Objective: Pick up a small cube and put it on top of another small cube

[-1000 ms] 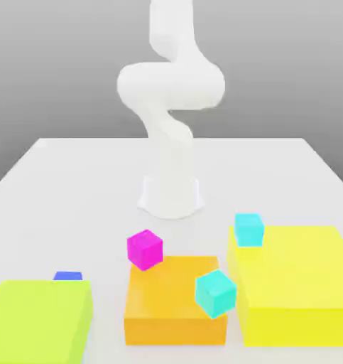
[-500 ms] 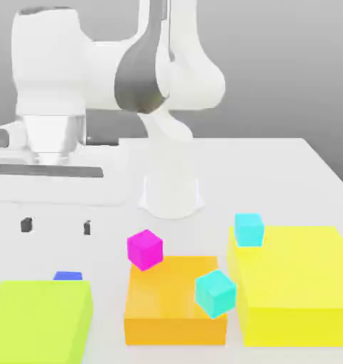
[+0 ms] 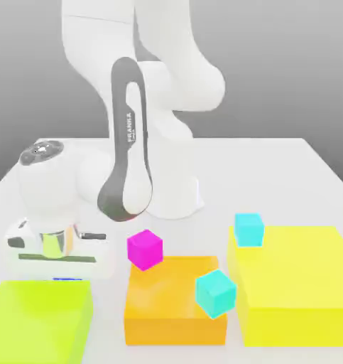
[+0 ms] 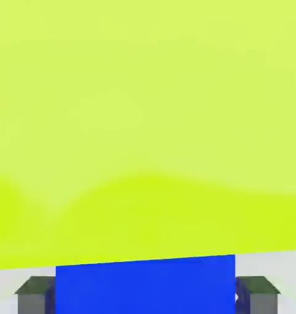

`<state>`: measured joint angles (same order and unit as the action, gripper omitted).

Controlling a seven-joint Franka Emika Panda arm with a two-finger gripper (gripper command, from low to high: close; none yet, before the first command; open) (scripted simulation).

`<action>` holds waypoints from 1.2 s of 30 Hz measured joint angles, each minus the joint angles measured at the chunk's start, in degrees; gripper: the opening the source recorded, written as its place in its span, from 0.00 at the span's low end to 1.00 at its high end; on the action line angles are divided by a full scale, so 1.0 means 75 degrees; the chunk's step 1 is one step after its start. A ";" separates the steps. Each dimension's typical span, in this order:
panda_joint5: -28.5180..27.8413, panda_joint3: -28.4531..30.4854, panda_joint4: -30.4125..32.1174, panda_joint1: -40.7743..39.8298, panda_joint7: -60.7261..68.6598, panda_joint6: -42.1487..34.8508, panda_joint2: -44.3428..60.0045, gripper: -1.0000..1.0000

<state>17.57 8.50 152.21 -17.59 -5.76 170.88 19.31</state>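
The blue cube point(image 4: 145, 286) is pinched by the pincer point(image 4: 145, 293); lifting and stacking on the cyan cube point(image 3: 249, 229) remain.

A white table point(image 3: 273, 170) spreads across the lower half of the exterior view, its flat top narrowing toward a straight far edge about two fifths of the way down the frame. Behind it stands a plain grey backdrop point(image 3: 287, 64), paler toward the top of the frame and darker just above the table's edge. The light is soft and even, leaving only faint shading on the white surface.
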 joint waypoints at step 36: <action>-0.1222 -0.2678 0.2208 0.4881 -0.1816 -0.3521 -0.5827 0.00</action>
<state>8.40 -11.58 168.77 19.01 -19.38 144.47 -24.39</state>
